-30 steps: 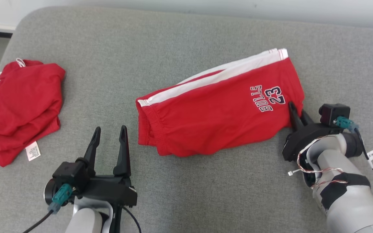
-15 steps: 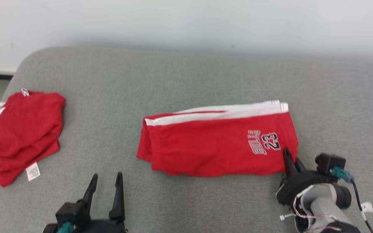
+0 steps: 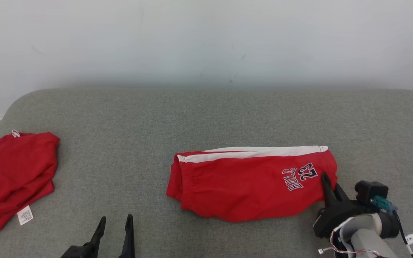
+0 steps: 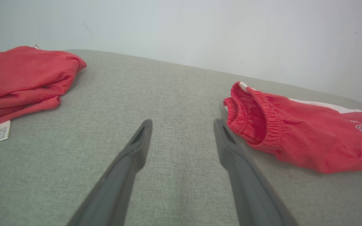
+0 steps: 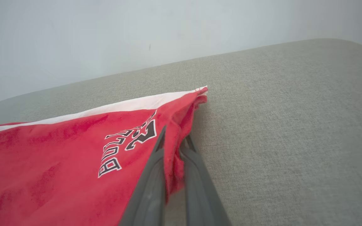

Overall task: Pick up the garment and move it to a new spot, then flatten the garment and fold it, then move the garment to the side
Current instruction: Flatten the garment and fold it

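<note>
The garment [image 3: 249, 186], red shorts with a white side stripe and "BULLS 23" print, lies folded on the grey fabric surface [image 3: 206, 118], right of centre. My right gripper [image 3: 330, 182] is shut on its right hem; in the right wrist view the red cloth [image 5: 58, 150] is pinched between the fingers of this gripper [image 5: 175, 138]. My left gripper [image 3: 116, 218] stands open and empty at the bottom left, short of the elastic waistband. In the left wrist view the waistband end of the garment [image 4: 294, 135] lies just right of the open left gripper [image 4: 183, 124].
A second red garment [image 3: 13, 175] with a white label [image 3: 24, 215] lies crumpled at the surface's left edge, also in the left wrist view [image 4: 20, 75]. A pale wall [image 3: 206, 43] rises behind the surface. Bare grey fabric lies between the two garments.
The head camera has tilted up, bringing the wall into view. The shorts' striped edge now runs level instead of slanting. My right gripper stays shut on the hem; the left stays open.
</note>
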